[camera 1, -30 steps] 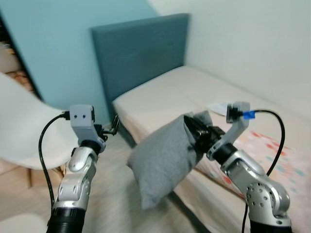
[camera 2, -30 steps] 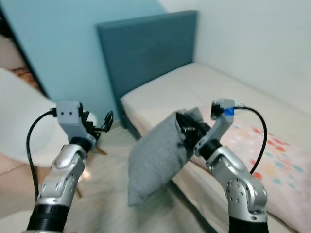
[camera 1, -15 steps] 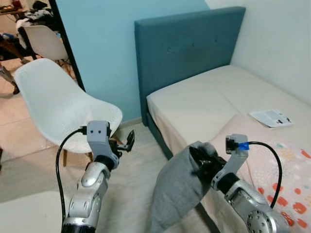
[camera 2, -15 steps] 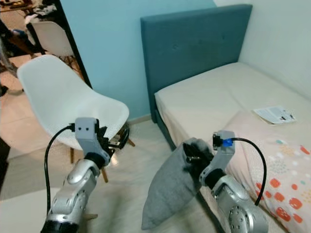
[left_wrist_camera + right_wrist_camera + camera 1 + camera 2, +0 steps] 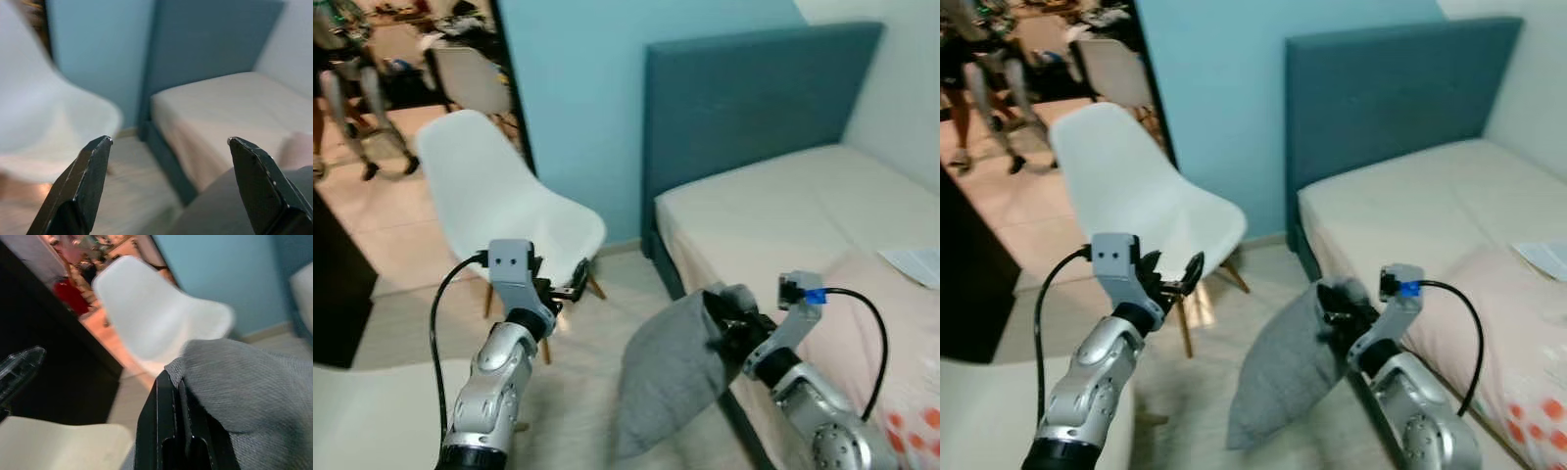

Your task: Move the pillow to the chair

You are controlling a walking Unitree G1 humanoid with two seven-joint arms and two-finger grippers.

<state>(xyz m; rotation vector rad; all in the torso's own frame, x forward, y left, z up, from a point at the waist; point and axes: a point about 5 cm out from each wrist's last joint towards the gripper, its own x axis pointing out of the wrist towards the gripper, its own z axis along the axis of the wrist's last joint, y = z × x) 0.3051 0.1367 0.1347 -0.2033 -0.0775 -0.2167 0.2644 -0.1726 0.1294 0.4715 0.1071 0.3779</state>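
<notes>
A grey pillow [image 5: 671,367] hangs by its top corner from my right gripper [image 5: 722,311], which is shut on it, above the floor beside the bed. In the right wrist view the grey pillow [image 5: 254,396] fills the space past the shut fingers [image 5: 168,431]. A white shell chair [image 5: 509,206] with wooden legs stands ahead to the left, against the light blue wall. My left gripper [image 5: 570,286] is raised in front of the chair seat and is open, with nothing between its fingers [image 5: 83,181].
A bed [image 5: 803,211] with a teal headboard [image 5: 754,98] lies on the right, with a paper [image 5: 915,262] on it. A dark piece of furniture [image 5: 337,294] stands at the left. A person's legs [image 5: 342,108] and another chair [image 5: 470,83] are in the far room.
The whole view has swung left and nearer the white chair, which now sits closer to centre. The pillow stays held in the right gripper; the left gripper stays open.
</notes>
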